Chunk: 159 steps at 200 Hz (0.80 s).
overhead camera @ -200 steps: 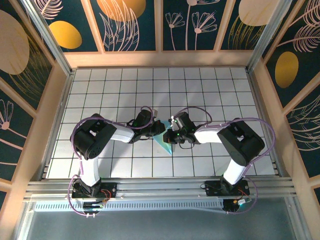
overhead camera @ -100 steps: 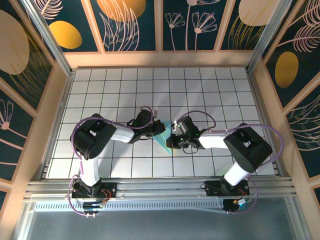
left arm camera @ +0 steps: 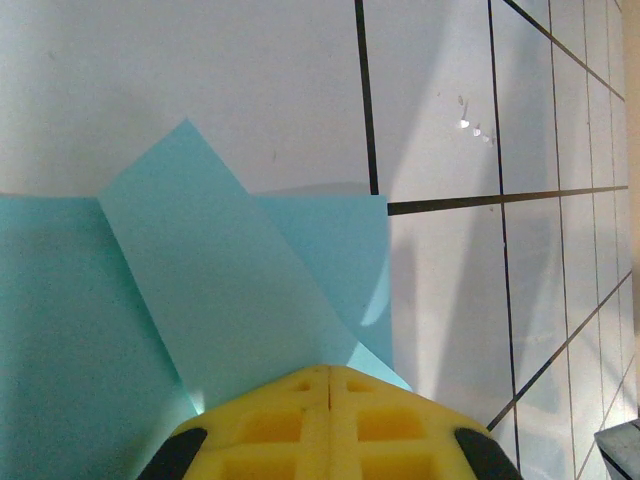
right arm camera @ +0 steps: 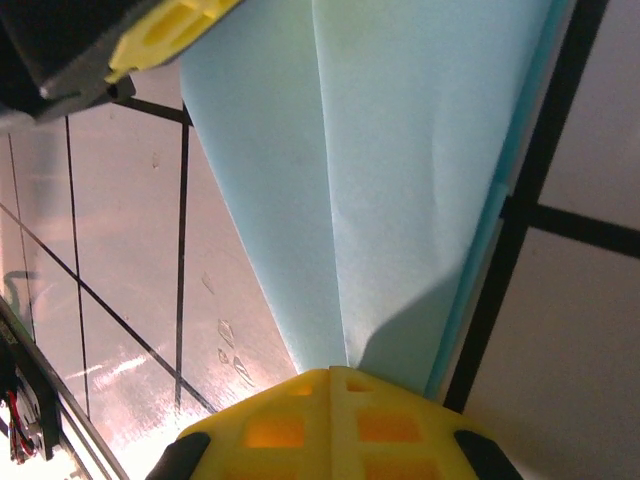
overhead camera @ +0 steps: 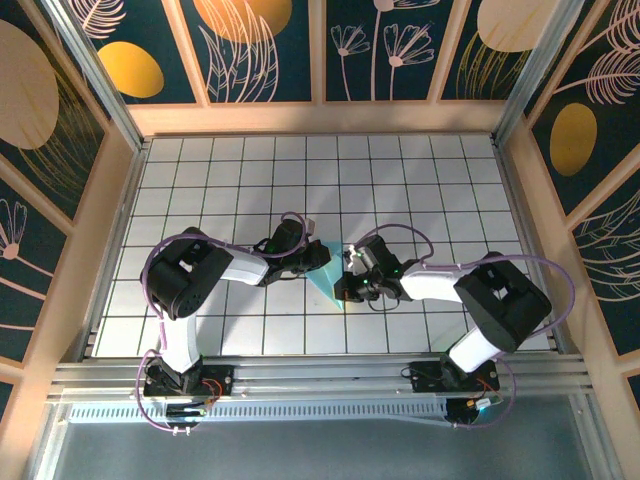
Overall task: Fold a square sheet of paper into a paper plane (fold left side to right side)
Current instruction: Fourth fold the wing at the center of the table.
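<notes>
Top view: sheet of paper (overhead camera: 326, 278) lies flat about mid counter (overhead camera: 400, 180), folded to a slim light-blue wedge, wide end away from the arm bases, point toward them; left gripper (overhead camera: 322, 256) comes in from the left onto the wide end of the paper, right gripper (overhead camera: 340, 290) comes in from the right onto the paper close to its point; both wrists are low over the paper, jaw gap too small to read here. Left wrist view: left gripper (left arm camera: 330, 400) has its yellow jaws clenched, pads meeting at a centre seam, tips on the paper (left arm camera: 230, 300); can't tell if any layer is pinched between them; one folded flap runs diagonally across the paper and its corner pokes past the paper's straight edge onto bare counter (left arm camera: 200, 80); a black grid line leaves the paper's corner to the right. Right wrist view: right gripper (right arm camera: 332, 410) jaws also clenched, seam closed, tips at the narrow end of the paper (right arm camera: 400, 180); a lengthwise crease runs up the paper from the tips; stacked layer edges show on the paper's right side beside a black grid line on the counter (right arm camera: 580, 350); left gripper (right arm camera: 170, 30) sits at the paper's far upper-left corner
</notes>
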Available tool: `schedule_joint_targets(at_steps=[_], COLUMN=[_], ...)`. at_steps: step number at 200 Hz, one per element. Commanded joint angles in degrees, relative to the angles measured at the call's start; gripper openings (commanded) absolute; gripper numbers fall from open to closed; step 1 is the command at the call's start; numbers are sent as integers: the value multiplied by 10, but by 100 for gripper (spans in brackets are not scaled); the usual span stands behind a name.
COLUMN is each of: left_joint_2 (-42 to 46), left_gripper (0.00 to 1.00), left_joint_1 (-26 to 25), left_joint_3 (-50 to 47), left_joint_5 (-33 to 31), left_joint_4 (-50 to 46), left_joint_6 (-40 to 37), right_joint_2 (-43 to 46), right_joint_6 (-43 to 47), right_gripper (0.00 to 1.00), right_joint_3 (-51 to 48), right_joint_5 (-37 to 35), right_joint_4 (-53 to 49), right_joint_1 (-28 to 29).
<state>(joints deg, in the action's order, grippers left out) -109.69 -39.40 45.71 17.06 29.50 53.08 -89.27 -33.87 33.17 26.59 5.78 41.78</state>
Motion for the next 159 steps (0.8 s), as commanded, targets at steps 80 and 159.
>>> schedule_joint_targets(at_steps=[80,159], left_joint_2=[-33,-36], left_gripper=[0,0], left_joint_1=[2,2], left_joint_3=[-2,1], left_joint_5=[-39,-39], left_joint_4=[-63,-65], left_joint_6=[-1,-2], right_joint_2=[10,12], right_joint_6=[-14,-14], right_gripper=[0,0], right_joint_3=[-16,-49], right_joint_5=[6,-7], right_joint_4=[-11,-30], right_joint_1=[9,10])
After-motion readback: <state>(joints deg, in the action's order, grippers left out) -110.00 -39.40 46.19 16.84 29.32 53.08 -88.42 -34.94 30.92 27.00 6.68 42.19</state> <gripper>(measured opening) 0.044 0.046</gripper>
